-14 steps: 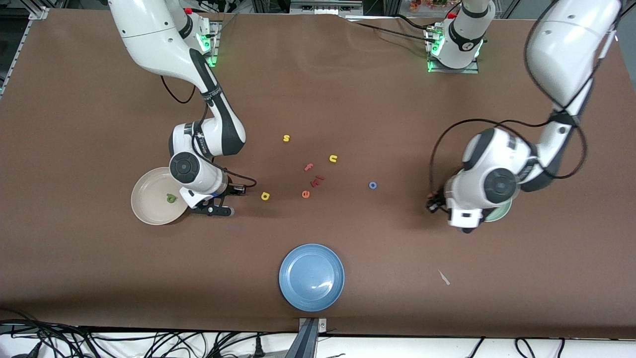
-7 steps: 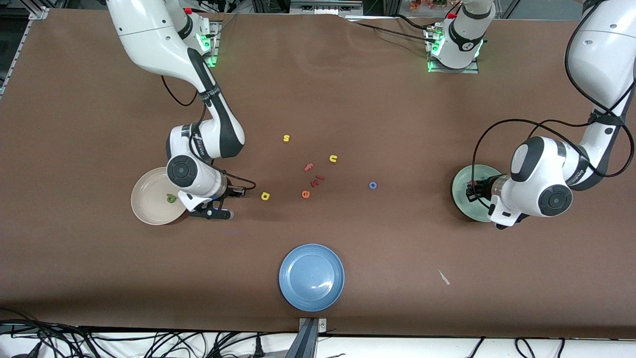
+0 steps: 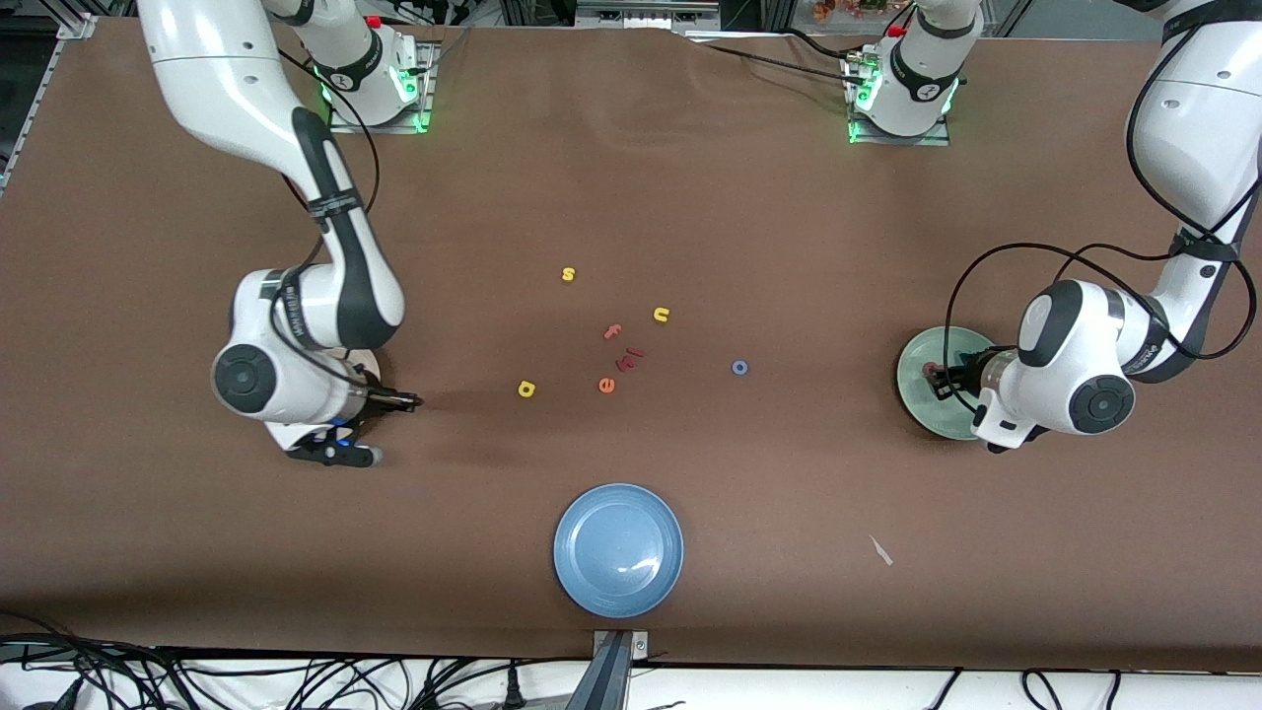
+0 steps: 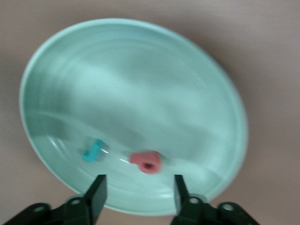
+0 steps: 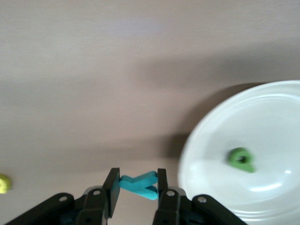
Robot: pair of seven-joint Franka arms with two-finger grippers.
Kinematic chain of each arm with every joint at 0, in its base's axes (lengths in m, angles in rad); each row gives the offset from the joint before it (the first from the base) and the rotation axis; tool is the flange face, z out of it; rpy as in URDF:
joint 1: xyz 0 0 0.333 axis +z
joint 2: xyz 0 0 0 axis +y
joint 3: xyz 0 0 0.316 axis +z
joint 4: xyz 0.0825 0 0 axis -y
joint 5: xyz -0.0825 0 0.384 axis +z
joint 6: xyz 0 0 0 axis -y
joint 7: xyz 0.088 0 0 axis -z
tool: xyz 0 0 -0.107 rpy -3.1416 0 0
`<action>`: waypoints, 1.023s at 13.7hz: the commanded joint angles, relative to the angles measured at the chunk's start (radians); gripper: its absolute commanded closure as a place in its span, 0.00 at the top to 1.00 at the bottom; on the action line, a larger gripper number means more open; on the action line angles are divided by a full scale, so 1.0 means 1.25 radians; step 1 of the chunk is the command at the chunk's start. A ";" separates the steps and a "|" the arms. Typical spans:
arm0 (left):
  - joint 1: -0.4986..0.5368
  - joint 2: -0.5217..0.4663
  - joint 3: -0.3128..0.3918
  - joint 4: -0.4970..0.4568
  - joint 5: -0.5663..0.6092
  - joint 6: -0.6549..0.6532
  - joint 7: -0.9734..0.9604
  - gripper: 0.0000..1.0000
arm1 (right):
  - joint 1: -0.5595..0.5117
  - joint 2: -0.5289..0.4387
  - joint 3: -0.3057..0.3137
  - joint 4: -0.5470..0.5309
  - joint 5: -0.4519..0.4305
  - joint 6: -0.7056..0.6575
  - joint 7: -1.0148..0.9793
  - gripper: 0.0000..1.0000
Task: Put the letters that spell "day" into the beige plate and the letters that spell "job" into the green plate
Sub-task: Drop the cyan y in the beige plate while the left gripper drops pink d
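Note:
My right gripper (image 5: 136, 185) is shut on the teal "y" (image 5: 139, 184) and hangs over the table just beside the beige plate (image 5: 262, 117). The green "d" (image 5: 241, 159) lies in that plate. In the front view the right arm covers most of this plate, with the gripper (image 3: 402, 401) at its edge. The yellow "a" (image 3: 526, 389) lies on the table toward the middle. My left gripper (image 4: 138, 187) is open over the green plate (image 4: 140, 28); the salmon "b" (image 4: 146, 161) and the teal "j" (image 4: 93, 151) lie in it. The blue "o" (image 3: 739, 368) rests on the table.
Loose letters lie mid-table: a yellow "s" (image 3: 568, 274), a yellow "u" (image 3: 662, 315), a pink "f" (image 3: 613, 331), an orange "e" (image 3: 607, 385) and a red piece (image 3: 631, 357). A blue plate (image 3: 618, 549) sits nearest the front camera, a white scrap (image 3: 880, 550) beside it.
The left gripper swung over the green plate, then opened and let the salmon "b" fall into it. The right arm carried the "y" toward its end of the table, now covering the beige plate.

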 commanded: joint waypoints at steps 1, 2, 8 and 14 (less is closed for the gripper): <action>-0.003 -0.038 -0.085 -0.005 -0.040 -0.008 -0.082 1.00 | -0.019 0.005 -0.036 0.013 -0.010 -0.057 -0.110 0.27; -0.006 -0.036 -0.125 0.000 -0.042 -0.007 -0.134 1.00 | -0.028 0.005 -0.039 0.010 -0.012 -0.062 -0.141 0.27; -0.198 0.014 -0.136 0.043 -0.030 0.178 -0.449 1.00 | -0.034 0.004 -0.055 -0.027 -0.001 -0.056 -0.220 1.00; -0.400 0.061 0.034 0.043 -0.031 0.277 -0.519 0.92 | 0.036 -0.012 -0.047 -0.007 0.014 -0.049 -0.052 1.00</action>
